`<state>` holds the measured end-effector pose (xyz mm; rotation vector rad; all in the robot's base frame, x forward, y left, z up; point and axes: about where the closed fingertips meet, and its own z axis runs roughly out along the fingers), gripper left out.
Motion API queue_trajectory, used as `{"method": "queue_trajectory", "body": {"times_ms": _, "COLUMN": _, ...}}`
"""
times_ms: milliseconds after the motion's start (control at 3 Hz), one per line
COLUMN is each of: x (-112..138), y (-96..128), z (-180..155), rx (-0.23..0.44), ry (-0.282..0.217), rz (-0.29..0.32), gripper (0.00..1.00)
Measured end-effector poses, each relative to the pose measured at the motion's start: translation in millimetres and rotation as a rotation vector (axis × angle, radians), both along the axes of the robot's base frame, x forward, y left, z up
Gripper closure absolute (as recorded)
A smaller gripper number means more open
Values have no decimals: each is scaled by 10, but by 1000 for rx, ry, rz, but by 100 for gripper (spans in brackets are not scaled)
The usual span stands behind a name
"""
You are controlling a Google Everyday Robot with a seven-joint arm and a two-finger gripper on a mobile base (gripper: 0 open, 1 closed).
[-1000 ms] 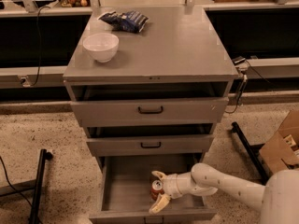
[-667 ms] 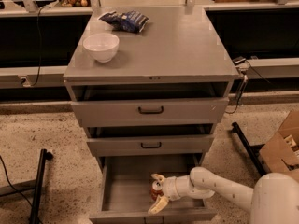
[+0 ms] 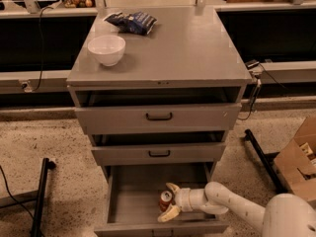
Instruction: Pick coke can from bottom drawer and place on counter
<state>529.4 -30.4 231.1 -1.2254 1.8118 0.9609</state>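
Observation:
The coke can point(image 3: 165, 200), small and red with a silver top, stands on the floor of the open bottom drawer point(image 3: 133, 204), right of its middle. My gripper point(image 3: 170, 201) reaches in from the right, its two pale fingers spread open around the can, one behind it and one in front. I cannot tell whether the fingers touch the can. The counter point(image 3: 182, 48) is the grey top of the cabinet above.
A white bowl point(image 3: 106, 49) and a dark blue chip bag point(image 3: 131, 21) lie on the counter's left and back. The two upper drawers point(image 3: 158, 116) have black handles and stand slightly open. A cardboard box point(image 3: 298, 159) sits at the right, a black stand leg point(image 3: 39, 194) at the left.
My arm has moved lower into the drawer, and the fingers now sit closer around the can. The can has not moved.

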Motion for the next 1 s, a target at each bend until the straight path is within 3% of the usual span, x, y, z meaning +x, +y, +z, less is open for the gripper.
{"method": "queue_trajectory", "body": {"times_ms": 667, "x": 205, "y": -90, "z": -340, "rx": -8, "ry": 3, "rz": -92, "gripper": 0}}
{"method": "queue_trajectory", "body": {"times_ms": 1000, "x": 245, "y": -132, "z": -412, "rx": -2, "ry": -7, "rz": -130, "gripper": 18}}
